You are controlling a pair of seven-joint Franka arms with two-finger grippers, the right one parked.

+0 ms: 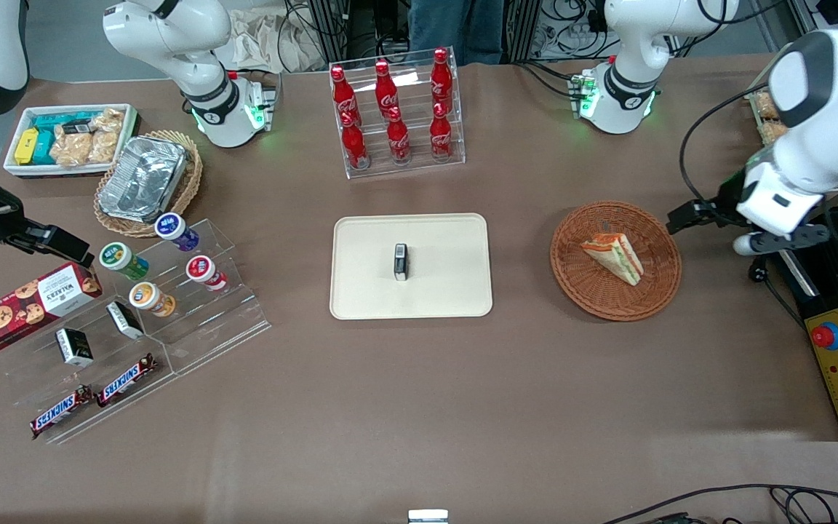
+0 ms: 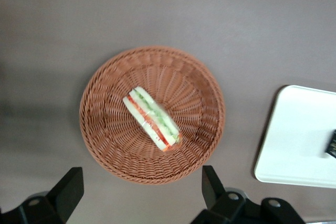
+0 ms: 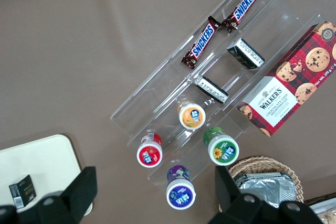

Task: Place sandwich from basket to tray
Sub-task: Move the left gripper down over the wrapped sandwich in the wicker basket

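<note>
The gripper (image 2: 139,195) hung spread wide and empty above the basket (image 2: 105,145), the sandwich (image 2: 152,118) lying below it mid-basket; I judged it should descend straight with jaws across the wedge's narrow faces, then carry it to the tray (image 2: 294,145).

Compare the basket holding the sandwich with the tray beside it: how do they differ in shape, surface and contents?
The basket is round, the tray rectangular with rounded corners. The basket is reddish-brown woven wicker, the tray smooth cream. The basket holds the sandwich, the tray a small dark box. Both are shallow and lie flat on the brown table. The gripper hangs open above the basket.
</note>
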